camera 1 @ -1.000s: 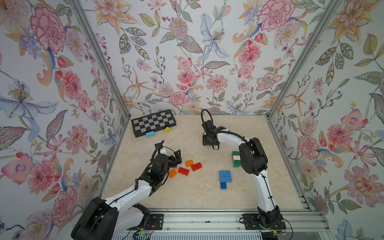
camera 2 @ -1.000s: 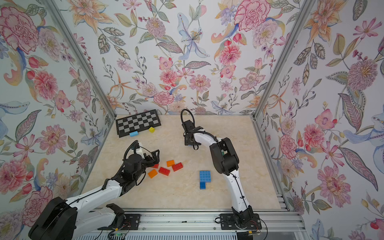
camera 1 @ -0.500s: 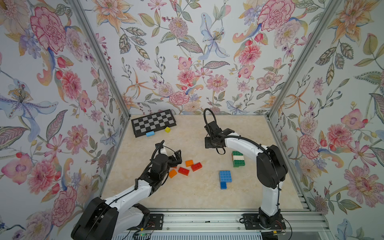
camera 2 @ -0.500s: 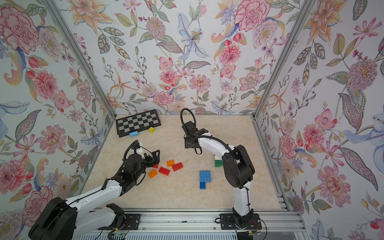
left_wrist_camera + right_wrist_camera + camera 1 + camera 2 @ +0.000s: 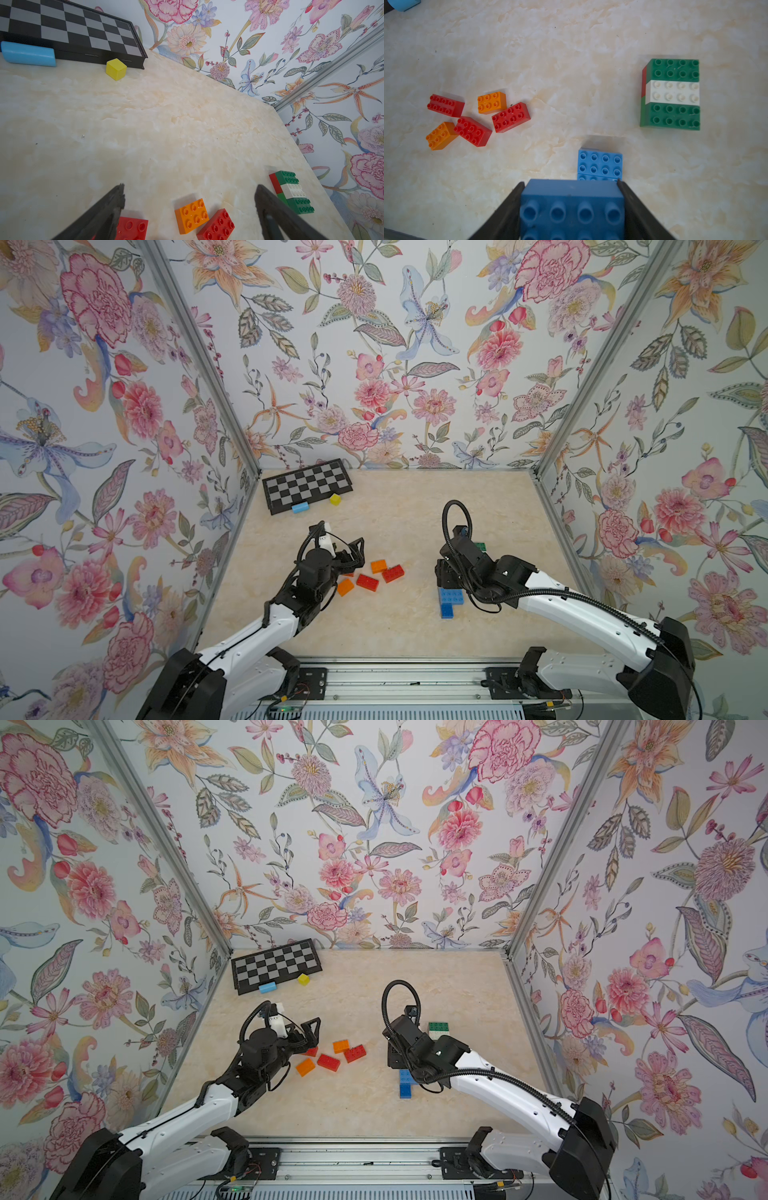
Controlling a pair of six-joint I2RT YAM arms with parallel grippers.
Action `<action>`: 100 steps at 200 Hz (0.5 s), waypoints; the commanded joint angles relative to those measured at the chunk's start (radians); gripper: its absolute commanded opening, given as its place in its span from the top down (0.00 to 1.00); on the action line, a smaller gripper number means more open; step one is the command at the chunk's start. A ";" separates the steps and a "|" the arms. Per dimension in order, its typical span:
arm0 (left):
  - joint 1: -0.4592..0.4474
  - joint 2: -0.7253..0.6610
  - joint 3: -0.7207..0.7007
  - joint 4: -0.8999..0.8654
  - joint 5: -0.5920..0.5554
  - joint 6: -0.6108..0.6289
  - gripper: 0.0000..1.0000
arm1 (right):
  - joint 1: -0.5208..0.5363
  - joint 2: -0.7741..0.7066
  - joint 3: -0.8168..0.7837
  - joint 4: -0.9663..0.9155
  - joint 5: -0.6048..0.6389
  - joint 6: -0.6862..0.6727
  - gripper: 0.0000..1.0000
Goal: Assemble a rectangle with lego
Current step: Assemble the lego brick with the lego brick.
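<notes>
My right gripper [image 5: 570, 182] is shut on a blue lego brick [image 5: 572, 207], studs facing the wrist camera. It hangs well above a flat group of joined blue bricks [image 5: 600, 164] on the table. In both top views the right gripper [image 5: 446, 576] hides the held brick and part of the blue group [image 5: 451, 601]. A green and white block [image 5: 671, 94] with a red brick under it stands further right. My left gripper [image 5: 190, 188] is open above loose red [image 5: 217, 226] and orange [image 5: 192, 215] bricks, holding nothing.
A chessboard [image 5: 307, 485] lies at the far left corner, with a light blue block [image 5: 300, 508] and a yellow cube [image 5: 335, 499] at its front edge. Floral walls close in the table on three sides.
The right gripper has swung from the far middle of the table toward the front, over the blue bricks. The left arm has moved slightly.
</notes>
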 commanded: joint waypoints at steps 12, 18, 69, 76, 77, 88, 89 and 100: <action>-0.012 -0.044 -0.013 -0.010 0.024 -0.020 0.01 | 0.116 -0.102 -0.110 -0.136 0.103 0.183 0.72; -0.020 -0.048 -0.014 -0.011 0.018 -0.020 0.01 | 0.133 -0.113 -0.132 -0.138 0.107 0.204 0.72; -0.037 -0.026 -0.023 0.004 -0.003 -0.041 0.01 | 0.201 -0.070 -0.219 -0.138 0.104 0.267 0.71; -0.037 -0.021 -0.023 0.007 -0.002 -0.042 0.01 | 0.201 -0.059 -0.221 -0.137 0.100 0.263 0.71; -0.037 -0.020 -0.023 0.008 -0.002 -0.043 0.01 | 0.201 -0.058 -0.222 -0.137 0.100 0.261 0.71; -0.036 -0.013 -0.023 0.013 0.002 -0.045 0.01 | 0.201 -0.041 -0.221 -0.136 0.097 0.246 0.71; -0.037 -0.013 -0.023 0.013 0.001 -0.045 0.01 | 0.200 -0.040 -0.221 -0.137 0.097 0.243 0.71; -0.037 -0.007 -0.026 0.020 0.002 -0.049 0.01 | 0.198 -0.028 -0.221 -0.133 0.097 0.228 0.69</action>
